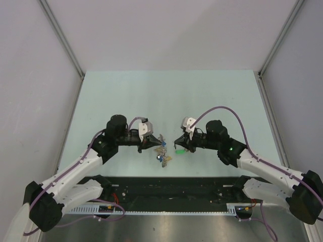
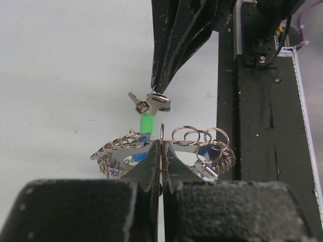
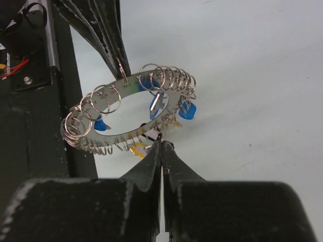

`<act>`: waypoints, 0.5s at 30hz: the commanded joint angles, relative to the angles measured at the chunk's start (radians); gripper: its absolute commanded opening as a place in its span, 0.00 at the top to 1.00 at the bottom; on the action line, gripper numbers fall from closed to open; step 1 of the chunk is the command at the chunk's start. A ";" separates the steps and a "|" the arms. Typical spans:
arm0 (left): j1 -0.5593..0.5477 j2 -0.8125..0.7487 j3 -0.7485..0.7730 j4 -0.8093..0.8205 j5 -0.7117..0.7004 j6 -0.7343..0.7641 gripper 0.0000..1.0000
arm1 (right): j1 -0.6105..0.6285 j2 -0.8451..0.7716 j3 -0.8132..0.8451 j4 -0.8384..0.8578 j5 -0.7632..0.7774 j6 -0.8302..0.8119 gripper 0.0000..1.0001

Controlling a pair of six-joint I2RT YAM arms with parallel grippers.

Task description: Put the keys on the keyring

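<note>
The keyring (image 1: 161, 148) hangs above the table between my two grippers. My left gripper (image 1: 151, 143) is shut on its rim, among the wire loops (image 2: 161, 146). The ring (image 3: 109, 138) hangs steeply. Blue-headed keys (image 3: 186, 111) and a yellow-headed key (image 3: 137, 149) hang from its loops. My right gripper (image 1: 176, 143) is shut, with its tips (image 3: 162, 143) on a key. In the left wrist view its tips (image 2: 159, 92) pinch a small silver key piece, and the green key head (image 2: 146, 122) hangs below them.
The black base rail (image 1: 171, 189) runs along the near table edge, close beside the ring (image 2: 262, 126). The pale table (image 1: 166, 96) stretches away behind the grippers, with white walls on three sides.
</note>
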 commanded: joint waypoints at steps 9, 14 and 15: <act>0.005 0.059 0.081 -0.061 0.131 0.090 1.00 | 0.093 -0.016 0.141 -0.135 0.011 -0.086 1.00; 0.004 0.065 0.076 -0.033 0.114 0.051 1.00 | 0.137 0.007 0.153 -0.147 0.060 -0.103 1.00; 0.004 0.065 0.076 -0.030 0.114 0.050 1.00 | 0.143 0.017 0.154 -0.149 0.071 -0.111 1.00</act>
